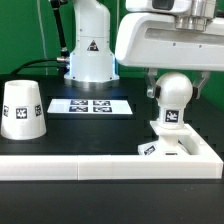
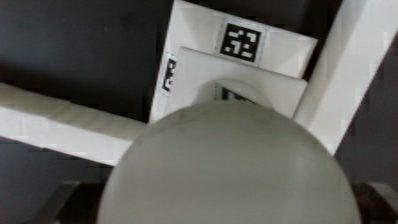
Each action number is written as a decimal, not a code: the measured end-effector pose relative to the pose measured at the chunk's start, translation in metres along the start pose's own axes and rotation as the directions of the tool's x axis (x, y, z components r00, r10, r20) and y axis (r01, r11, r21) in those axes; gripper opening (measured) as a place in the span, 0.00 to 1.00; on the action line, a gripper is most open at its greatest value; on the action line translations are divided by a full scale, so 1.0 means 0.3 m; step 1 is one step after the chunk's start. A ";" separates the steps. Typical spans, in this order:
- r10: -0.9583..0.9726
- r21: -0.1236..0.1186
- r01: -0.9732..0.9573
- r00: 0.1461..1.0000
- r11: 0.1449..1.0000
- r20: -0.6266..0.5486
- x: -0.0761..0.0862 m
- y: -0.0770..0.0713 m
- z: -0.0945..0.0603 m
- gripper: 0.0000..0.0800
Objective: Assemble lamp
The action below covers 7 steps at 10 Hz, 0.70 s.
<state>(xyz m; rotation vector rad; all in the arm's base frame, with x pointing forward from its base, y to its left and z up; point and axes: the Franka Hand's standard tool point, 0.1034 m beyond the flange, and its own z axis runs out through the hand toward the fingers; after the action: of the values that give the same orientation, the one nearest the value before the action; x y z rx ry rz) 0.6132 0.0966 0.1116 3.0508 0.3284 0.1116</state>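
Note:
The round white bulb (image 1: 173, 92) stands upright with its tagged neck down on the flat square base (image 1: 186, 147), at the exterior view's right. My gripper (image 1: 172, 90) is shut on the bulb's round head, one finger on each side. In the wrist view the bulb (image 2: 222, 160) fills the foreground, the gripper's fingers show on both sides of it, and the tagged base (image 2: 231, 50) lies beyond. I cannot tell whether the neck is seated in the base. The cone-shaped shade (image 1: 22, 108) stands alone at the exterior view's left.
The base sits in the corner of the long white border rail (image 1: 100, 166), which also shows in the wrist view (image 2: 63, 118). The marker board (image 1: 92, 104) lies mid-table. The white robot pedestal (image 1: 90, 55) stands behind it.

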 end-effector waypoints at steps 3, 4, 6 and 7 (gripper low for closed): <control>0.281 0.006 -0.281 0.960 0.960 0.020 -0.001 -0.017 -0.001 0.72; 0.374 0.003 -0.374 0.927 0.927 0.020 0.000 -0.018 -0.001 0.72; 0.450 0.002 -0.450 0.893 0.893 0.013 0.001 -0.017 -0.001 0.72; 0.518 0.004 -0.518 0.855 0.855 0.016 0.001 -0.015 -0.001 0.72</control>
<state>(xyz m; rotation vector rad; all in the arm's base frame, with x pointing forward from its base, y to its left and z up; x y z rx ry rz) 0.6125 0.1009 0.1116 3.0552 -0.5095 0.1141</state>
